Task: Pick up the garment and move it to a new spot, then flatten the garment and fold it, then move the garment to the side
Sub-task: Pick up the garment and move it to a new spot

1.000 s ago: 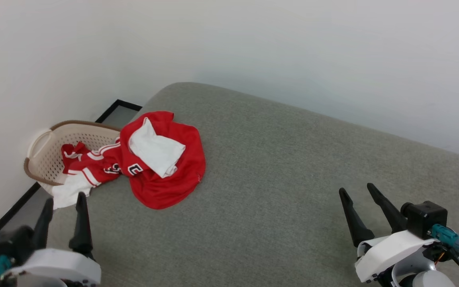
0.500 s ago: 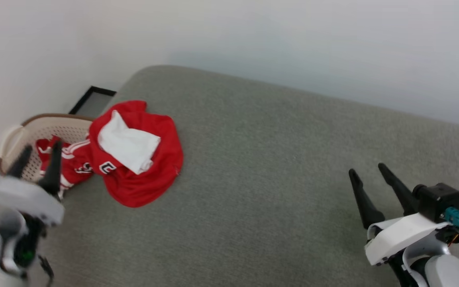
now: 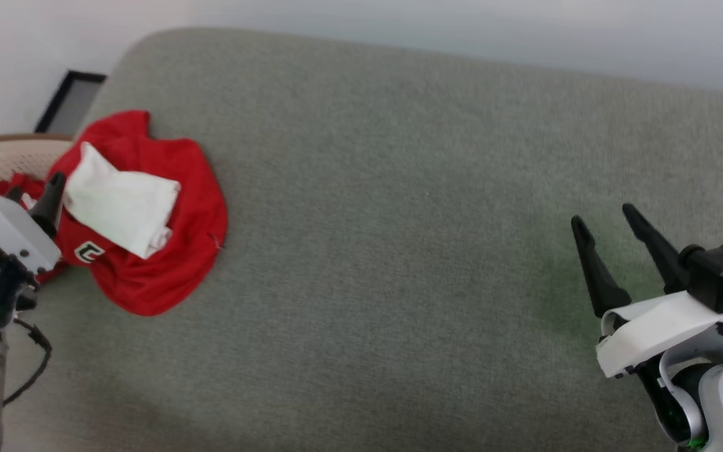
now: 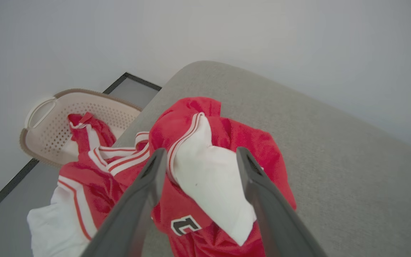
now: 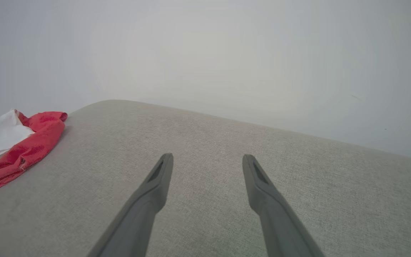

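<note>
The garment (image 3: 167,251) is a crumpled red heap with a white sleeve (image 3: 120,204) on top, lying at the left corner of the grey padded surface (image 3: 399,263). In the left wrist view the garment (image 4: 262,157) shows striped trim and part of a black letter, and red-and-white cloth trails over the edge toward the basket. My left gripper (image 4: 201,151) hovers open just left of the white sleeve and stands at the garment's left edge (image 3: 35,185). My right gripper (image 3: 603,213) is open over bare fabric far to the right (image 5: 207,157).
A beige perforated basket (image 4: 45,121) with a brown rim stands on the floor off the surface's left corner, against the white wall, with red cloth in it. A black-edged floor strip (image 3: 69,100) runs beside it. The surface stretches wide between the garment and my right gripper.
The head camera has swung, shifting the whole picture. My left gripper has moved from the lower left to the garment's left edge. The garment lies as before, and both grippers stay open.
</note>
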Controlling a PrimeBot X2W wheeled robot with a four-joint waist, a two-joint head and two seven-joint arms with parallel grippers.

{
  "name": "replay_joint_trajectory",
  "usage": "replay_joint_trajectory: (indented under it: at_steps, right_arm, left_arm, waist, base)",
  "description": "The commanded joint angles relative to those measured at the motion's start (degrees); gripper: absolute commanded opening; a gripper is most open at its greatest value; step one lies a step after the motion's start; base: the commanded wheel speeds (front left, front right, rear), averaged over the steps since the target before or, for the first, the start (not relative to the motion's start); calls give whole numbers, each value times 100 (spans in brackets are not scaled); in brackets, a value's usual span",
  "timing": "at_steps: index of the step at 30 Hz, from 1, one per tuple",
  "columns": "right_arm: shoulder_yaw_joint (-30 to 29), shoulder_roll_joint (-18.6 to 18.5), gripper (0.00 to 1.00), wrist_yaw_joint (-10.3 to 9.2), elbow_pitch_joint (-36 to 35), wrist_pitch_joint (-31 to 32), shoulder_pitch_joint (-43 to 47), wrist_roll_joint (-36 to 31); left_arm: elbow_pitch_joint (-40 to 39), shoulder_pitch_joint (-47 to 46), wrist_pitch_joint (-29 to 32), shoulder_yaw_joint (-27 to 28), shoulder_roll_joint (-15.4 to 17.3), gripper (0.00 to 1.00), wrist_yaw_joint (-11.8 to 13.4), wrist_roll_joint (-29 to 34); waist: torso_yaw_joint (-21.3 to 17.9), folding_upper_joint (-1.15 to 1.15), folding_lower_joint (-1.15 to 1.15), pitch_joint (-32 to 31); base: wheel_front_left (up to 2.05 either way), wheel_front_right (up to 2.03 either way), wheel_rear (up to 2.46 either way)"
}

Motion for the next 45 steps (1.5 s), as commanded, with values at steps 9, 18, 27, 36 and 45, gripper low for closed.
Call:
replay_joint_trajectory:
  at_steps: [9,18,27,36,45]
  right_arm:
    - [-20,-83,100,-7,-352,209,-275,-152]
    - [-22,-133,100,-6,-518,335,-368,-186]
    - [-86,-57,100,-6,-436,295,-241,-165]
    - [-205,103,100,-6,-177,87,67,1]
    - [-294,274,100,-7,40,-157,360,89]
  left_arm:
    - [1588,-1004,728,-433,-8,100,-73,156]
    - [2747,-1416,1179,-698,-209,100,-128,183]
    - [3187,-1536,732,-893,-206,0,-167,318]
    - [2933,-1950,104,-1236,166,0,-203,637]
    - [2304,-2460,-315,-1537,499,0,-213,977]
  waist:
    - [-397,0,0,985]
    - [-487,0,0,1227]
    - [-408,0,0,1012]
    - [-185,0,0,377]
    - [52,0,0,-281]
  base:
    - [0,0,0]
    - [0,0,0]
    - [0,0,0]
    - [0,0,0]
    - [0,0,0]
